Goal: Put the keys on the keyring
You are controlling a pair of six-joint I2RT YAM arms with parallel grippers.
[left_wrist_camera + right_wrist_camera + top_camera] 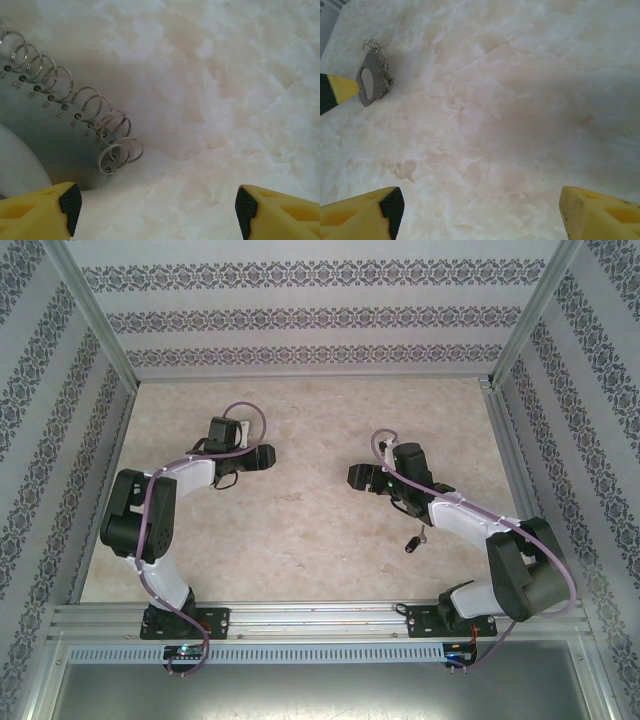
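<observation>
Beside right arm [470, 520], key [412, 542] diagonal, black head nearward; keyring [52, 135] slanted by left gripper [157, 207], jaws apart; right gripper [481, 210] likewise

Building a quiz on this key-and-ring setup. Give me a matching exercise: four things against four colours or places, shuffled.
Things:
1. key
2. keyring
3. left end effector
4. table

Descriptions:
A. pale, marbled surface
B. silvery grey, edged with small wire loops
C. yellow fingers with black pads, standing open
D. black head, lying beside the right arm

Pairs: 1-D, 2-B, 3-C, 4-A
</observation>
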